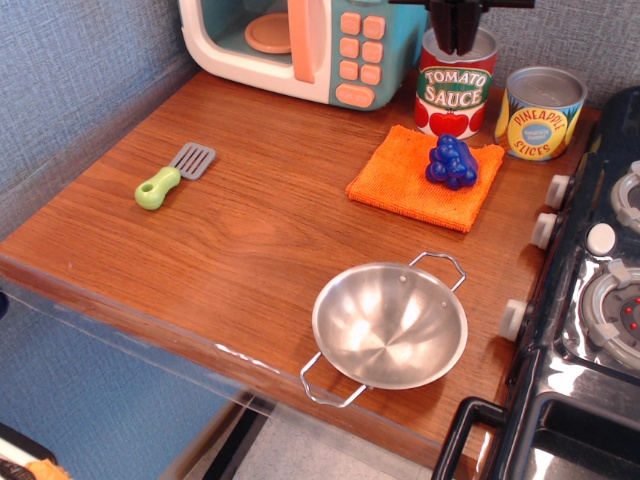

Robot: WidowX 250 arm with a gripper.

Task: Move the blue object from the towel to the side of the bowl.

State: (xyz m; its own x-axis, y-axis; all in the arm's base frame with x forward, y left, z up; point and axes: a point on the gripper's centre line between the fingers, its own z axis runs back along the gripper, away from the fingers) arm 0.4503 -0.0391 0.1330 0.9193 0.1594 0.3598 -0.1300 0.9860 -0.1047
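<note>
The blue object (pixel 452 163) sits on the towel (pixel 425 178), well below the claw (pixel 458 30), which hangs empty at the frame's top edge above the tomato can (pixel 455 92); its fingers look drawn close together. The bowl (pixel 389 325) lies farther down the worktop (pixel 250 220), well apart from the claw. Judging by this, nothing is done: grasp, carry and placement all remain

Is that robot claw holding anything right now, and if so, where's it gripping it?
Nothing. The end effector is raised above the tomato can, and the grapes lie free on the towel.
</note>
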